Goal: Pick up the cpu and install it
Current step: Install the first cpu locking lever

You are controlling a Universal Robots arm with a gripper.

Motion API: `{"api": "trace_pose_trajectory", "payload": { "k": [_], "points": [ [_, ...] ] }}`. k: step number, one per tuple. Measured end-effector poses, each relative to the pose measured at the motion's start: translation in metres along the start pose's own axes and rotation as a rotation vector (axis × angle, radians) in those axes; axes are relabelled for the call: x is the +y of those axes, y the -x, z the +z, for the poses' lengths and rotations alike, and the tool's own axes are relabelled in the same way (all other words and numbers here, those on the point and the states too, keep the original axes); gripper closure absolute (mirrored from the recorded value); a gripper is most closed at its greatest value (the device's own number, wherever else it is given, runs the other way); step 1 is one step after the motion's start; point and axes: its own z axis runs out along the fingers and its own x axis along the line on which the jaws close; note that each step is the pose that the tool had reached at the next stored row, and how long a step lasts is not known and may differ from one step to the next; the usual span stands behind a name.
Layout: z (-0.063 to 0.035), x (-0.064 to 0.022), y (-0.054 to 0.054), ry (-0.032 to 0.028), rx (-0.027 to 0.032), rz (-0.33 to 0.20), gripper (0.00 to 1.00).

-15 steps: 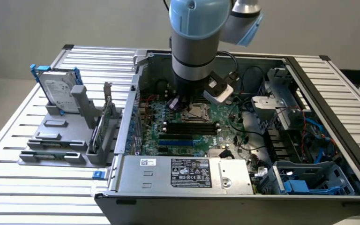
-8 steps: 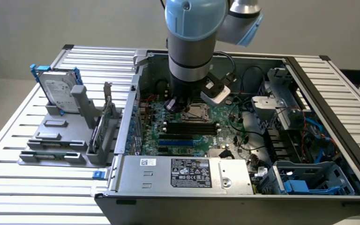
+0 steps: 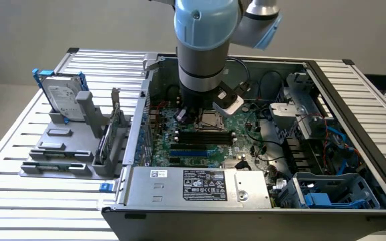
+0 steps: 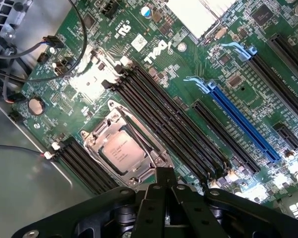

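The claw is closed with nothing between its fingers, hanging just above the motherboard inside the open computer case. The cpu already sits in its socket, framed by the metal bracket, just beside the claw tip. In the exterior view's left, a hard drive stands upright in a grey holder on the slatted surface.

Matt silver metal cpu, glossy green motherboard

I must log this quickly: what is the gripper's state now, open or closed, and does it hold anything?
Gripper: closed, holding nothing; the cpu sits in the socket just ahead of it.
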Motion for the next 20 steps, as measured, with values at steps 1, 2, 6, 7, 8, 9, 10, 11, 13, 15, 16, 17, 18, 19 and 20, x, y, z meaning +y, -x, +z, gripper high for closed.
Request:
{"api": "trace_pose_trajectory", "payload": {
  "k": [1, 2, 6, 7, 8, 9, 10, 11, 13, 15, 16, 17, 18, 19, 20],
  "points": [
    [0.0013, -0.0005, 0.001, -0.0001, -0.0002, 0.000, 0.89],
    [0.0026, -0.0010, 0.002, -0.0002, -0.0003, 0.000, 0.89],
    [0.0069, -0.0032, 0.005, -0.0004, -0.0007, 0.000, 0.89],
    [0.0079, -0.0041, 0.005, -0.0005, -0.0008, 0.000, 0.89],
    [0.0088, -0.0049, 0.004, -0.0005, -0.0009, 0.000, 0.89],
    [0.0099, -0.0057, 0.004, -0.0007, -0.0007, -0.001, 0.89],
    [0.0110, -0.0063, 0.004, -0.0007, -0.0006, -0.001, 0.89],
    [0.0121, -0.0068, 0.004, -0.0008, -0.0008, -0.001, 0.89],
    [0.0146, -0.0075, 0.004, -0.0010, -0.0012, -0.002, 0.89],
    [0.0170, -0.0076, 0.005, -0.0014, -0.0013, -0.003, 0.89],
    [0.0182, -0.0077, 0.005, -0.0017, -0.0014, -0.004, 0.89],
    [0.0193, -0.0078, 0.005, -0.0019, -0.0016, -0.006, 0.89],
    [0.0202, -0.0077, 0.005, -0.0024, -0.0020, -0.007, 0.89],
    [0.0211, -0.0077, 0.005, -0.0029, -0.0022, -0.009, 0.89],
    [0.0218, -0.0076, 0.005, -0.0034, -0.0026, -0.011, 0.89]
  ]
}}
